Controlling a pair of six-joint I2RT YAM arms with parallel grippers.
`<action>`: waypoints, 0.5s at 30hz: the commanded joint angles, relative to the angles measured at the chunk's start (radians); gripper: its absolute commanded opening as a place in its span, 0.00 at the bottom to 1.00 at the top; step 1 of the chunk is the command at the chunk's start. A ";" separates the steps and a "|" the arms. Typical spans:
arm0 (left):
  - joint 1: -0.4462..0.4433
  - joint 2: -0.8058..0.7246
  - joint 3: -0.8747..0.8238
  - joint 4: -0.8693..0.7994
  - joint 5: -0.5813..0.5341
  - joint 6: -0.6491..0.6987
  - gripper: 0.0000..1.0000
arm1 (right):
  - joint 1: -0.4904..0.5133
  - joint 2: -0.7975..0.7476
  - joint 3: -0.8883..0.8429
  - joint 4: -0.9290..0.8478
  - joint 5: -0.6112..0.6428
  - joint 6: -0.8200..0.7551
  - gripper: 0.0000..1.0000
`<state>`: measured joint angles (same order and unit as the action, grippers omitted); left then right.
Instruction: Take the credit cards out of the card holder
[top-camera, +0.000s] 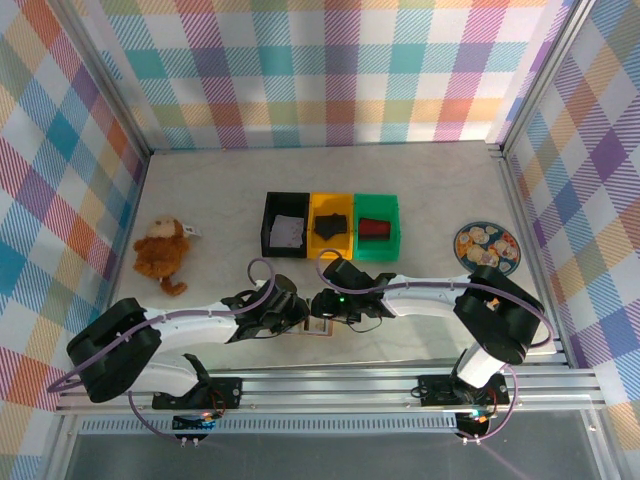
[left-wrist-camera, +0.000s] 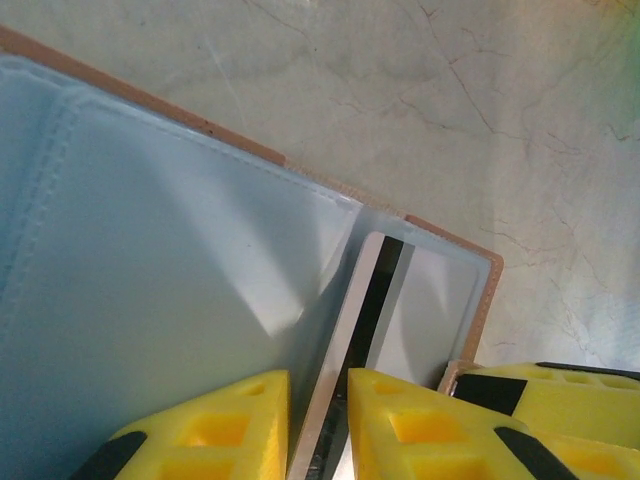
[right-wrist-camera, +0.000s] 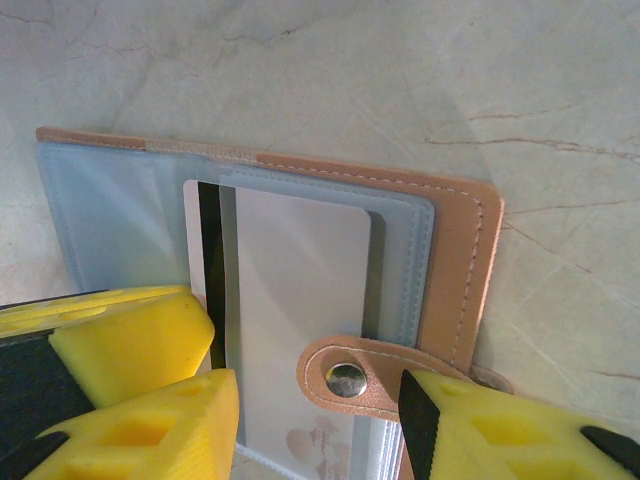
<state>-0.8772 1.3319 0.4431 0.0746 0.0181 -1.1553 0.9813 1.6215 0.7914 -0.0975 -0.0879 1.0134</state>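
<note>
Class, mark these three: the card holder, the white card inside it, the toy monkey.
card holder (right-wrist-camera: 462, 262), right wrist view, tan leather cover.
white card (right-wrist-camera: 300, 290), right wrist view, blank face.
toy monkey (top-camera: 158, 252), top view, its body.

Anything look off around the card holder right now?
Nothing damaged or spilled. The white black-striped card sits partly out of its sleeve in the open pinkish-tan leather card holder, between the left gripper's closing fingers; that's the job, not a fault.
</note>
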 joint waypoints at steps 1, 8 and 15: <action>-0.017 0.020 -0.026 0.008 0.010 0.012 0.22 | 0.007 0.020 -0.024 -0.013 -0.015 0.005 0.49; -0.020 0.013 -0.050 0.057 0.009 0.002 0.15 | 0.007 0.023 -0.034 0.001 -0.018 0.011 0.49; -0.022 -0.010 -0.088 0.102 0.005 -0.018 0.09 | 0.007 0.029 -0.041 0.015 -0.023 0.019 0.49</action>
<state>-0.8814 1.3209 0.3836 0.1699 0.0154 -1.1633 0.9813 1.6215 0.7845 -0.0856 -0.0902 1.0168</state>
